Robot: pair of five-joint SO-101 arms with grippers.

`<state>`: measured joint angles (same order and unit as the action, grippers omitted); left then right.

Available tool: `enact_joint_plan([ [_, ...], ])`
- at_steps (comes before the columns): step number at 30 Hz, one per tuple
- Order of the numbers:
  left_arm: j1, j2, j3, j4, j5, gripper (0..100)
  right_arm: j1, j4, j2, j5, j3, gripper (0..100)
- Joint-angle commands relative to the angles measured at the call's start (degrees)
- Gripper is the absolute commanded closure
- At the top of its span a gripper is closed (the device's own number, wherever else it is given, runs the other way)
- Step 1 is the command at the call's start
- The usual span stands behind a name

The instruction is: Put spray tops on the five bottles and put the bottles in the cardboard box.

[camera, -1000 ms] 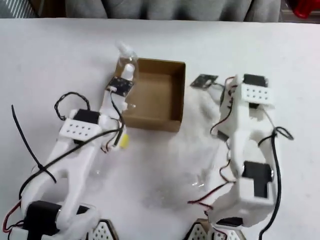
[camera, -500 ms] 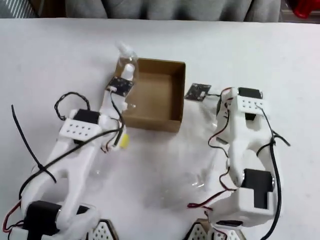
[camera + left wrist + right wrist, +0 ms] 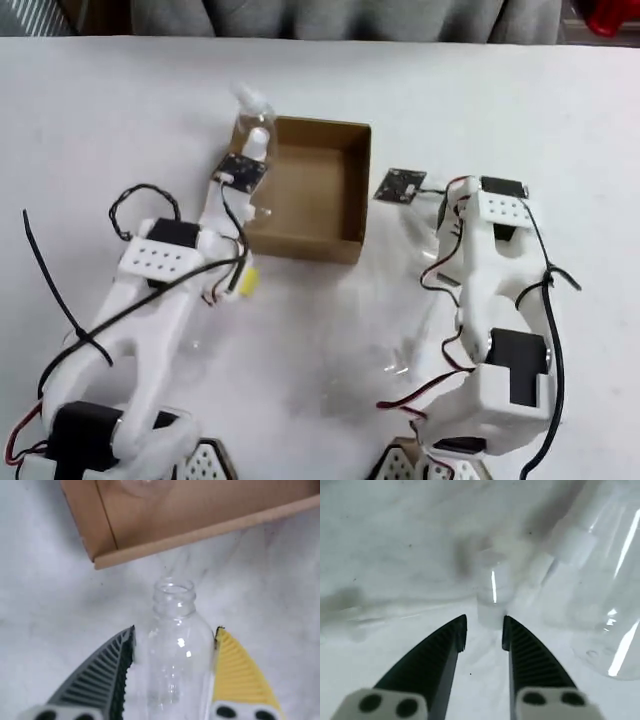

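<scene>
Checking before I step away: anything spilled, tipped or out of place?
Nothing looks spilled or broken. The bottle between the left gripper's jaws is uncapped, its neck bare, beside the cardboard box.

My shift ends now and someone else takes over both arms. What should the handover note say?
Left tool shut on an uncapped bottle, beside the cardboard box.
Right tool open, tips just short of a small clear piece on the table; a clear bottle with a white collar lies close by.
Done: one bottle visibly boxed.
Left: fit spray tops, box the other four bottles.
</scene>
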<state>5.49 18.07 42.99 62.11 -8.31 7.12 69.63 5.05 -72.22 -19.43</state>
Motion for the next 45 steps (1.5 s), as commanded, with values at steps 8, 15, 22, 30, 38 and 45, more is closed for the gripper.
enact_joint_plan([
  [8, -0.7, 2.9, -0.4, -1.3, -0.5, 91, -0.8, -0.9, -0.2, -0.7, 0.2, 91.0],
  [15, -0.7, 2.9, -0.4, -1.3, -0.5, 91, -3.1, -1.2, 4.0, -0.8, 0.7, 91.0],
  [22, -0.7, 2.9, -0.4, -1.3, -0.5, 91, -3.1, -3.0, 6.1, -0.8, 0.6, 83.1],
  [30, -0.7, 2.9, -0.4, -1.3, -0.5, 91, -3.3, -2.9, 5.3, -0.7, 1.5, 98.6],
  [38, -0.7, 2.9, -0.4, -1.3, -0.5, 91, -0.6, 2.0, -0.7, -0.3, 4.3, 98.2],
  [45, -0.7, 2.9, -0.4, -1.3, -0.5, 91, 1.5, 8.0, -11.2, 6.9, 4.2, 98.2],
])
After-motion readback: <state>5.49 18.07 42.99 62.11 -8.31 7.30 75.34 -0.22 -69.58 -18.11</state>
